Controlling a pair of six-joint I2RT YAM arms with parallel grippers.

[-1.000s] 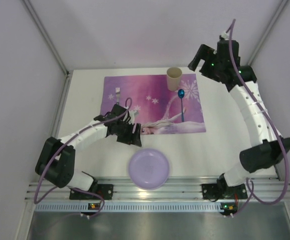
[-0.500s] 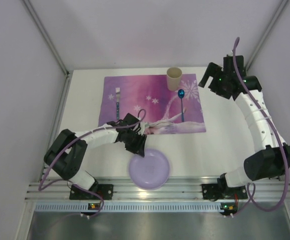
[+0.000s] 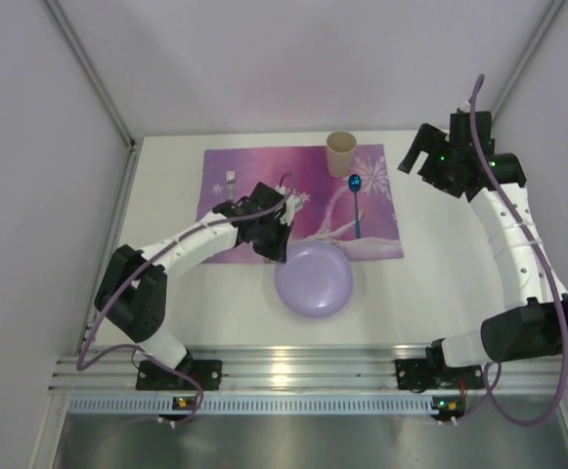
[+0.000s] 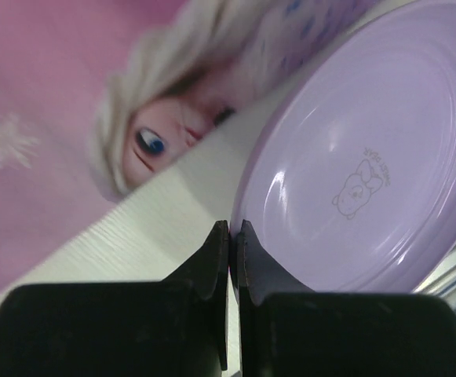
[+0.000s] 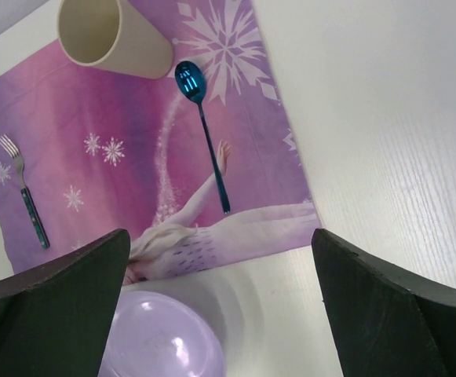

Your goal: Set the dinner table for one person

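A lilac plate (image 3: pixel 315 280) hangs over the white dinner table (image 3: pixel 440 264) at the near edge of the purple-pink placemat (image 3: pixel 308 171). My left gripper (image 3: pixel 277 248) is shut on the plate's left rim. In the left wrist view the two fingers (image 4: pixel 216 259) pinch that rim, and the plate (image 4: pixel 361 157) fills the right side. My right gripper (image 5: pixel 220 233) is open and empty, up over the table's far right corner (image 3: pixel 415 156). It looks down on the plate (image 5: pixel 161 342) from there.
On the placemat (image 5: pixel 133 118) a beige cup (image 3: pixel 341 153) stands at the far edge. A blue spoon (image 3: pixel 356 203) lies to the right and a fork (image 3: pixel 231 188) to the left. White walls close in three sides, and a metal rail (image 3: pixel 293 371) runs along the near edge.
My left gripper went down to the plate, shut on its rim and carried it away from the near edge toward the placemat. My right arm swung further right and toward the near edge.
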